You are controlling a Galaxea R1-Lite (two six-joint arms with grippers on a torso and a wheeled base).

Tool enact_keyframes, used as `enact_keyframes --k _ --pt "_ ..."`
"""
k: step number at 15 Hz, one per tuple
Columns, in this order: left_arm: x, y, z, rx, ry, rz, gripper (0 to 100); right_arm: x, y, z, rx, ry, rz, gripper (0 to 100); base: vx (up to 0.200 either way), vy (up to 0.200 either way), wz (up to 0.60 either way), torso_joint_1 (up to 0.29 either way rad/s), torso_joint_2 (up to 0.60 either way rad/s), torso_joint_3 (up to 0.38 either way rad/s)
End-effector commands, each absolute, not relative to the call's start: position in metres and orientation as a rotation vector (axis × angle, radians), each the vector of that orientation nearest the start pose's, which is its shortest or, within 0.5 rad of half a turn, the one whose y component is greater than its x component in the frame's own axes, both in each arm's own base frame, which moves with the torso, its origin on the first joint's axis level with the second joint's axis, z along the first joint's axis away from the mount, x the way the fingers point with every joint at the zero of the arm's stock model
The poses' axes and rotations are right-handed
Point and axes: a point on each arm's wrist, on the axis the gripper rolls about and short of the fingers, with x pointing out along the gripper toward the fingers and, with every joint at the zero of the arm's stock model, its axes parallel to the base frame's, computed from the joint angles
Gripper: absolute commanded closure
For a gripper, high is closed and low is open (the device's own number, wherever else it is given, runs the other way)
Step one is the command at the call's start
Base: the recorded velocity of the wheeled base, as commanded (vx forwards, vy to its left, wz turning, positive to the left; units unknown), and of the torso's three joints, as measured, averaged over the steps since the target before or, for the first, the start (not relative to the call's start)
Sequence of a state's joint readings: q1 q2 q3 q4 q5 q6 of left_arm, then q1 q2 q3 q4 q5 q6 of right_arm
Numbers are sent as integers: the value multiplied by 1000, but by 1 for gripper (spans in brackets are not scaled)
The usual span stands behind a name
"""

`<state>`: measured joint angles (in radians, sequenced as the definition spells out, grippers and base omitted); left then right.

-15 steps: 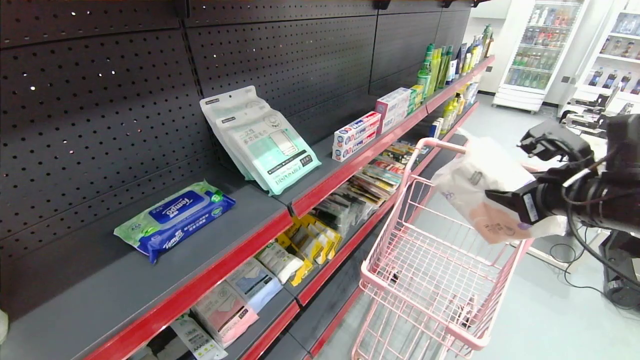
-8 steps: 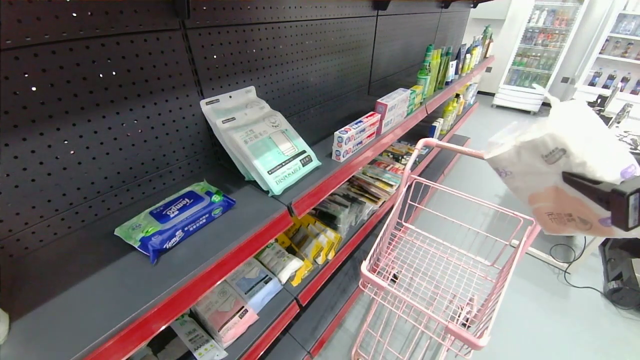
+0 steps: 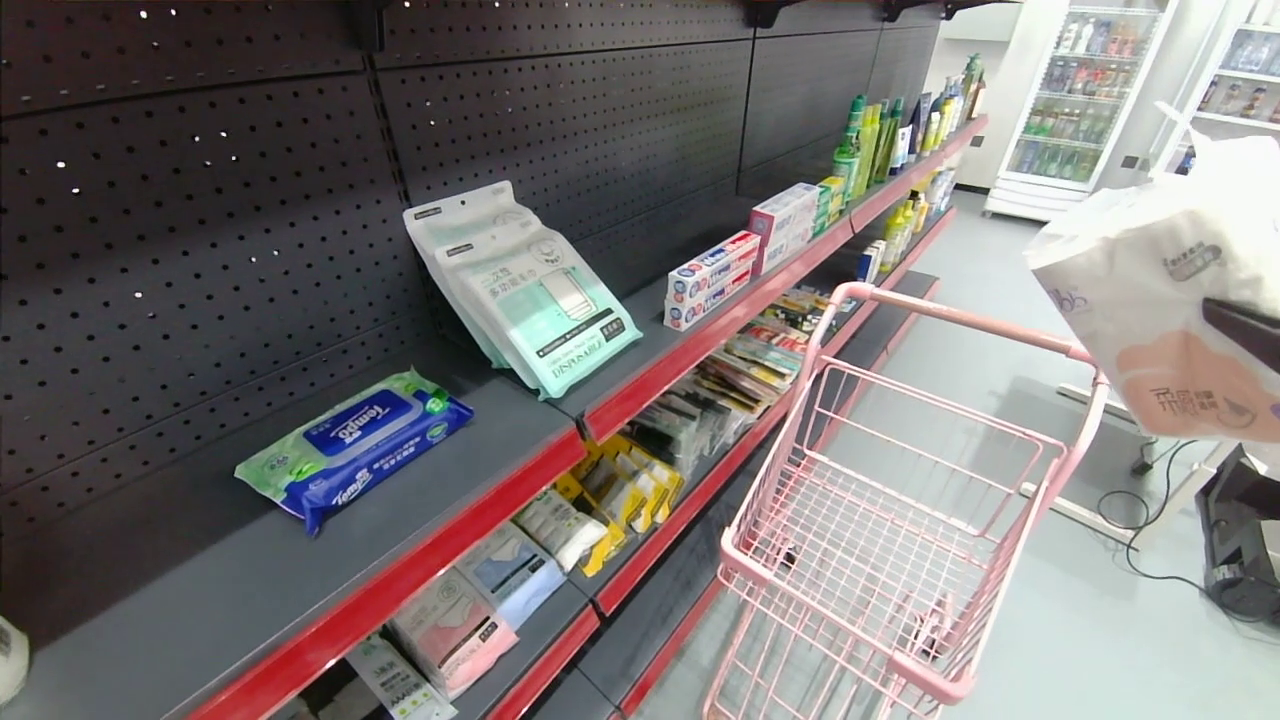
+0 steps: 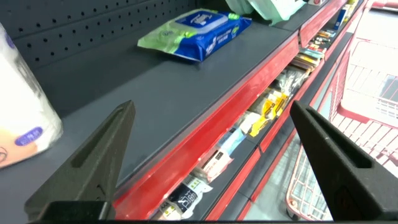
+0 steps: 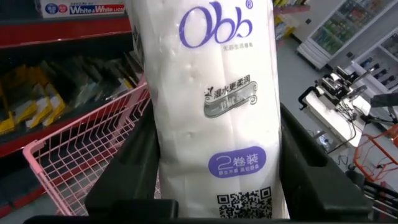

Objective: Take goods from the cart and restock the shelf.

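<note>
Right end effector (image 5: 217, 168) pinching a white tissue pack (image 3: 1150, 290), pink cart (image 3: 900, 520) lower and to its left; left end effector (image 4: 208, 155) spread above the grey shelf (image 4: 155, 99).

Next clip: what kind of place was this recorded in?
Likely a small shop, or a mock-up of one: shelves stocked with toothpaste boxes and wet wipes, a pink shopping cart in the aisle, and glass-door drink fridges behind.

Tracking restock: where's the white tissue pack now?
Head view, far right: the white tissue pack is clamped in the right tool, high beside the pink cart.
</note>
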<state>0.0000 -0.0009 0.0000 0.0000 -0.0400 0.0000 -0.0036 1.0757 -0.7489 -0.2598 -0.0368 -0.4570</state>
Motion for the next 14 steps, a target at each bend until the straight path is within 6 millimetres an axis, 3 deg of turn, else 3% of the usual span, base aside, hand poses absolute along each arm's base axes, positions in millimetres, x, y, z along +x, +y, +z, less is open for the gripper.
enact_keyframes --k 1,14 --pt "-23 -1 75 0 0 -40 0 148 -6 272 -460 81 -54 100 0 0 0 168 -344 -178" --pt "-23 -1 75 0 0 -40 0 141 -9 270 -479 82 -79 100 0 0 0 12 -26 -13"
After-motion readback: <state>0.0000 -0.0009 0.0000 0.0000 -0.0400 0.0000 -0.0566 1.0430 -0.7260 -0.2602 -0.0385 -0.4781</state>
